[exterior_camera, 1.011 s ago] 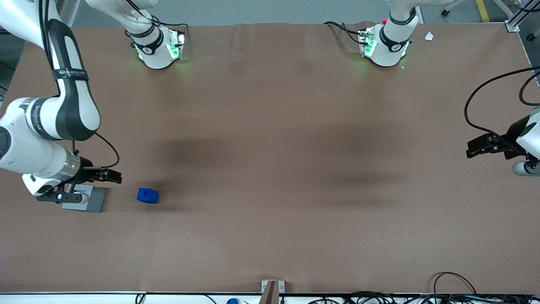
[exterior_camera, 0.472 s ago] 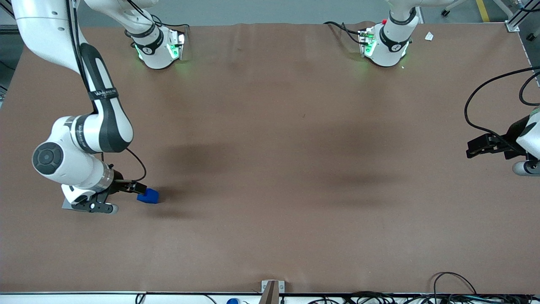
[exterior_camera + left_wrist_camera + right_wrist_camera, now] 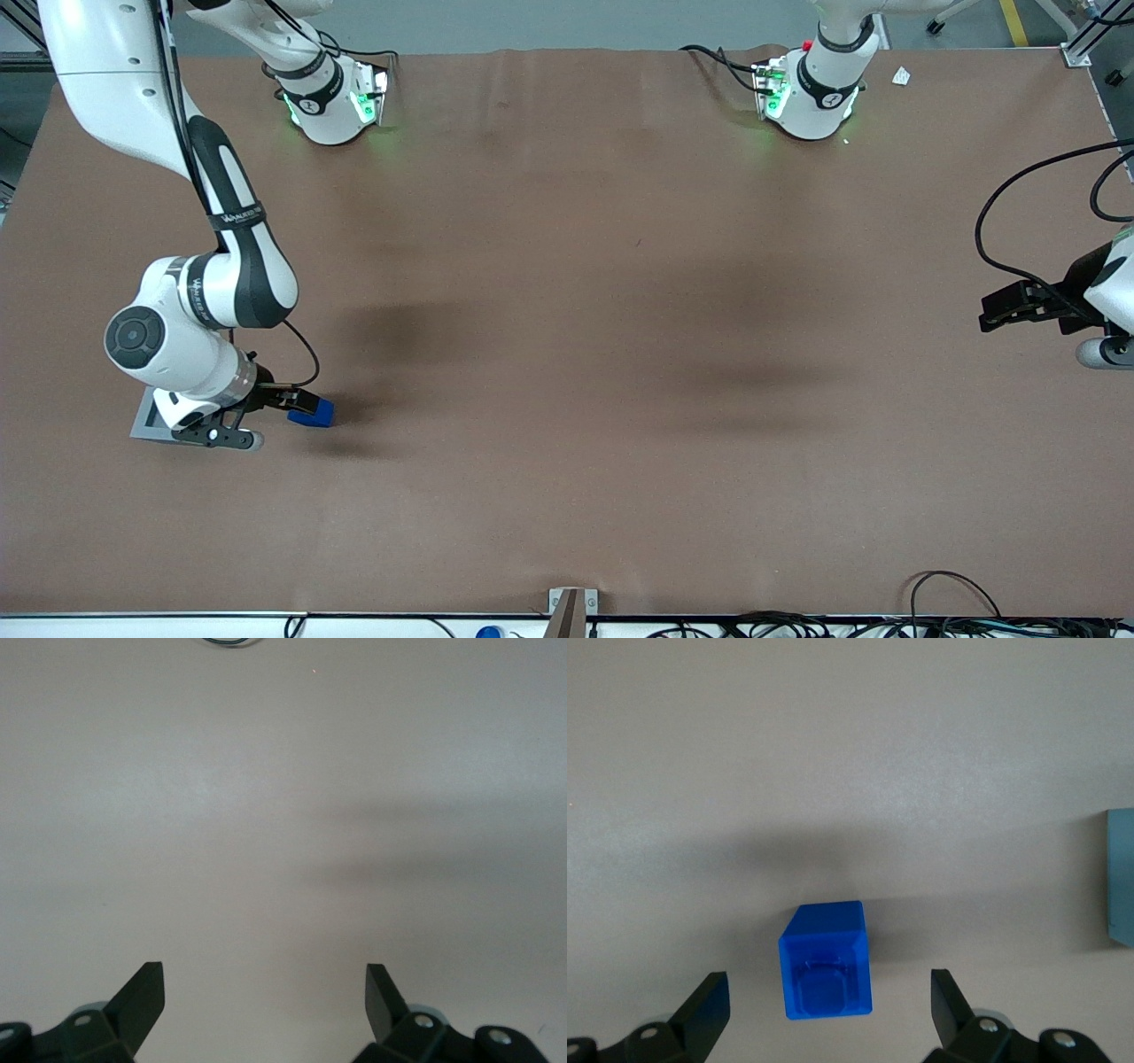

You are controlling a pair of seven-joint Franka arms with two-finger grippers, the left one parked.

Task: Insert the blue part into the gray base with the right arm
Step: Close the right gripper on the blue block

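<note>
The blue part (image 3: 321, 412) rests on the brown table, mostly covered in the front view by my right arm's gripper (image 3: 299, 403). In the right wrist view the blue part (image 3: 826, 964) stands between the two black fingertips (image 3: 711, 997), with a clear gap on each side. The gripper (image 3: 828, 994) is open and hangs above the part without touching it. The gray base (image 3: 146, 423) sits beside the blue part, toward the working arm's end of the table, and is half hidden under the wrist. One edge of the gray base (image 3: 1121, 877) shows in the right wrist view.
Two arm bases with green lights (image 3: 332, 97) (image 3: 811, 93) stand at the table's edge farthest from the front camera. A black cable (image 3: 1019, 213) loops toward the parked arm's end. A small metal bracket (image 3: 571, 607) sits at the table's near edge.
The right arm has swung from above the gray base toward the blue part. Its open gripper now stands over the part. The part and the base have not moved.
</note>
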